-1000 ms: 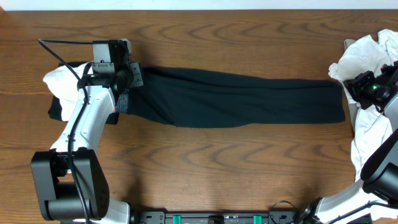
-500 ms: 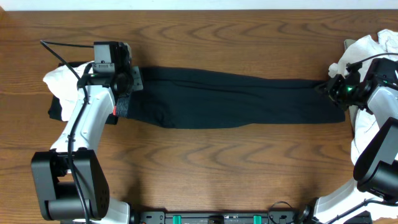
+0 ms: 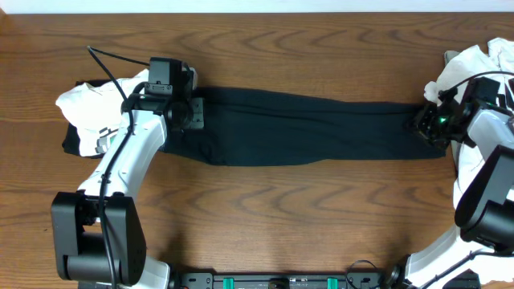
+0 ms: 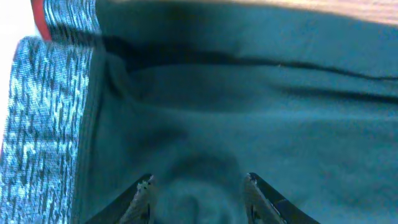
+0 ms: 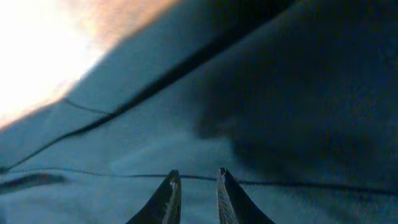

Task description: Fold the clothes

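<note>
Your pants [image 3: 321, 128] lie as one long black band across the table [image 3: 265, 217], waist end to the left and hems to the right, not yet folded over. In the last second both arms have closed in on them. Your left gripper [image 3: 195, 112] has slid inward from the outer edge of the waist and now hovers above the black cloth just inside the grey waistband [image 4: 43, 124]. Its fingers [image 4: 144, 190] stand apart, above a small pucker of fabric, gripping nothing yet. Your right gripper [image 3: 427, 122] has come off the white T-shirt pile [image 3: 474, 68] beyond the hems and now rests on the hem end of the pants. Its wrist view shows the fingertips [image 5: 171, 186] nearly together over dark cloth, but whether any fabric is pinched between them cannot be told. This looks like the set-up for an end-to-end fold, so each end wants a firm hold before you lift. Another white T-shirt [image 3: 80, 100] lies just beyond the waist end.
</note>
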Robot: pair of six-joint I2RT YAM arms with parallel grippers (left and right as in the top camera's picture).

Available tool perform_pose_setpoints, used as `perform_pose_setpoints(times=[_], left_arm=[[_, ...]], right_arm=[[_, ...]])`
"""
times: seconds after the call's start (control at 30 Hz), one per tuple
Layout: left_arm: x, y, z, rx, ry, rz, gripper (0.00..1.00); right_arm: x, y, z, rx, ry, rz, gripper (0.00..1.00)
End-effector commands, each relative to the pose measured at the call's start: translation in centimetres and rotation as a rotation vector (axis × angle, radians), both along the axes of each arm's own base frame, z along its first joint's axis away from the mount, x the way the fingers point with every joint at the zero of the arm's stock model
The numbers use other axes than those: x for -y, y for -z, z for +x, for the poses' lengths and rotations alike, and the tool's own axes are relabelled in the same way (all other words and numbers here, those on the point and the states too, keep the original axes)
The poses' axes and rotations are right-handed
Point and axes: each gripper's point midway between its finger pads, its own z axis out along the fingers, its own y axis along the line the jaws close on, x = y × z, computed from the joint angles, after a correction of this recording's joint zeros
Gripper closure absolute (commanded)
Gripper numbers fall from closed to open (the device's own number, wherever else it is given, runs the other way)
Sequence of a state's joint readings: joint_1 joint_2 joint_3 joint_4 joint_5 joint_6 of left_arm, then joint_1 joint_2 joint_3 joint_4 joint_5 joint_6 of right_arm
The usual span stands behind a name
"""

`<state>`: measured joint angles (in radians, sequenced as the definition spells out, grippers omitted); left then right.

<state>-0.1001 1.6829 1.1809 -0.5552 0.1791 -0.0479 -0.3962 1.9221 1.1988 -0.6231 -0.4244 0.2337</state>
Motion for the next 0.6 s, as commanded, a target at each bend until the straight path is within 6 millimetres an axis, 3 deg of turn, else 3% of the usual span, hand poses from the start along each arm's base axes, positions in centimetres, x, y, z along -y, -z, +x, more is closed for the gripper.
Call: perform_pose_setpoints(times=[0.0,0.07,0.17,0.33,0.4,0.47,0.57], left_arm=[[-0.3,0.2,0.4,-0.016,0.002,0.016,0.53],[-0.3,0.5,0.0,-0.034,0.002,0.018,0.53],[-0.3,0.6,-0.4,-0.052,0.002,0.02,0.52],[-0.4,0.7,-0.5,-0.057,0.002,0.02,0.53],[-0.4,0.7,-0.4,-0.054,0.002,0.02,0.52],[-0.3,0.6,-0.3,-0.048,0.002,0.02,0.52],[-0.3,0.6,-0.2,-0.042,0.002,0.019,0.52]], right_arm=[[1.1,1.6,0.2,-0.041,0.025,-0.068,0.85],[0.3,1.4,0.8,0.001,-0.008,-0.005,0.83],[-0.9,-0.9,1.7,0.138,-0.121,0.088,0.68],[2.0,-5.1,1.1,0.234,-0.066,0.077,0.62],[3.4,-6.7,0.6,0.265,-0.031,0.064,0.53],[4.9,-7.3,-0.2,0.266,0.003,0.035,0.49],[6.8,-6.4,-1.3,0.23,0.031,-0.008,0.45]])
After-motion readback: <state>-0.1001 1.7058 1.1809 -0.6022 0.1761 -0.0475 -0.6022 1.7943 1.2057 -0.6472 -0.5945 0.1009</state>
